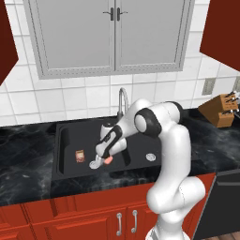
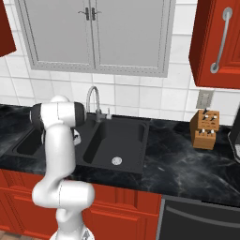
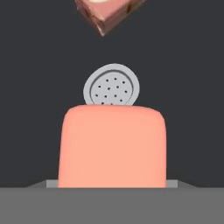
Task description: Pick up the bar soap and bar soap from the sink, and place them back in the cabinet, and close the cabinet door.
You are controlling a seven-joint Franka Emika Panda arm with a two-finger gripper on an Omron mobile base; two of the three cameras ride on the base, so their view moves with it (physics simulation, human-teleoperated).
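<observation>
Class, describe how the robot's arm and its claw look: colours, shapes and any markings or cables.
The glossy white arm is built of thick rounded tube segments joined by dark grey-black joint bands. Its small claw is pale grey on a white hand. No cables or markings are visible.

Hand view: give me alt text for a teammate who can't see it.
A salmon-pink bar soap sits large in the lower middle, partly covering the round grey drain disc behind it on the sink's black floor. A corner of the brown bar soap pokes in at the top edge.
</observation>
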